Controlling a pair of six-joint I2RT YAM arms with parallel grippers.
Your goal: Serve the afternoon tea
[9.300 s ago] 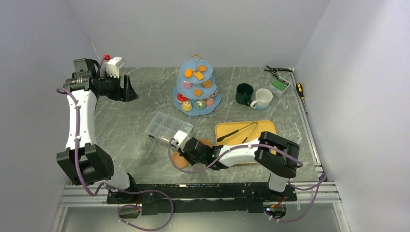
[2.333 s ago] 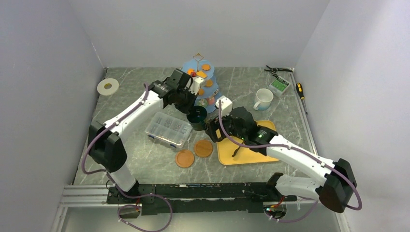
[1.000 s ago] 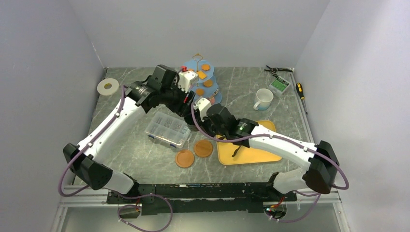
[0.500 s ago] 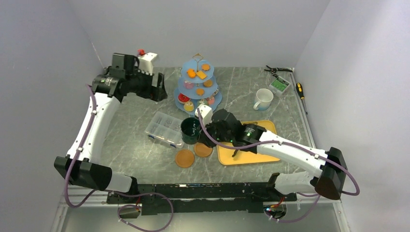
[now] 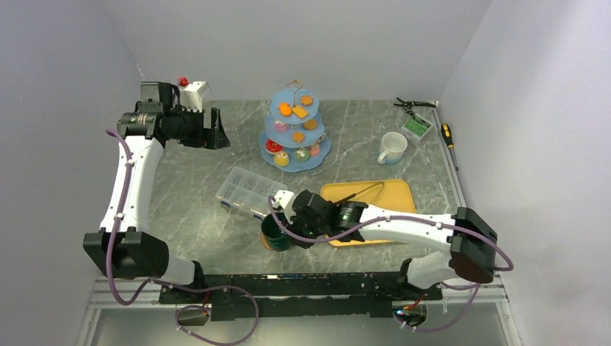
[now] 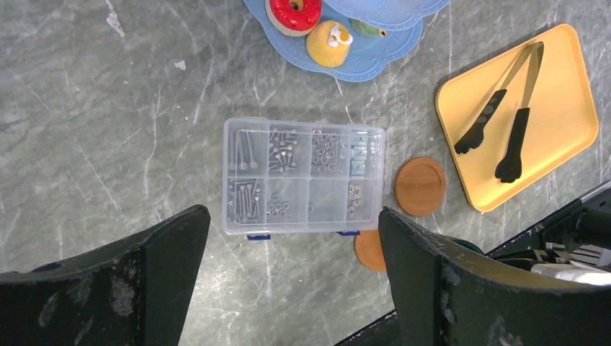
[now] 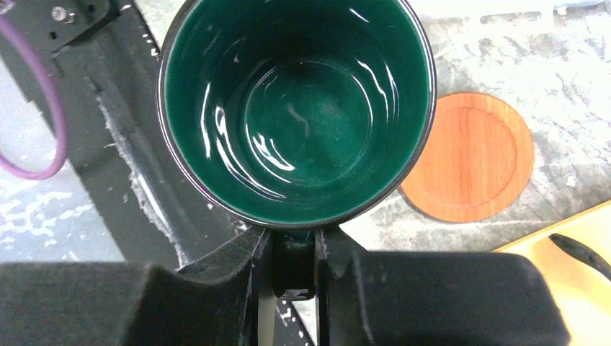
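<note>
Since half a second ago your right arm has carried the dark-green mug (image 5: 276, 233) from beside the clear box toward the near table edge, and your left arm has swung further off to the far left. The mug now stands upright just off the near-left corner of the yellow tray (image 5: 395, 193), mouth up and empty inside. Your right gripper (image 5: 292, 228) is clamped on its handle, the 2 fingers (image 7: 245, 277) squeezing it from either side. A sliver of orange shows under the mug's near-left side in the top view; you cannot tell whether the mug rests on it or hangs just above.

2 wooden coasters (image 6: 420, 186) lie left of the tray's near-left corner. In the right wrist view 1 of them sits just beside the mug, on the tray side.

Beyond the tray's far-left corner stands the light-blue 3-tier stand (image 5: 322, 149), loaded with toy sweets (image 5: 286, 109) on every tier. The white mug (image 5: 393, 147) sits upright beyond the tray's far edge, well apart from the green one.

On the tray lie the black tongs (image 5: 357, 194). The clear box (image 5: 248, 189) lies left of the tray, with small hardware in its compartments.

Your left gripper (image 5: 217, 137) hangs well to the far left of the tray, high over the table, jaws spread wide and holding nothing. A screwdriver (image 5: 448, 134) lies past the tray's far-right corner by the wall.
</note>
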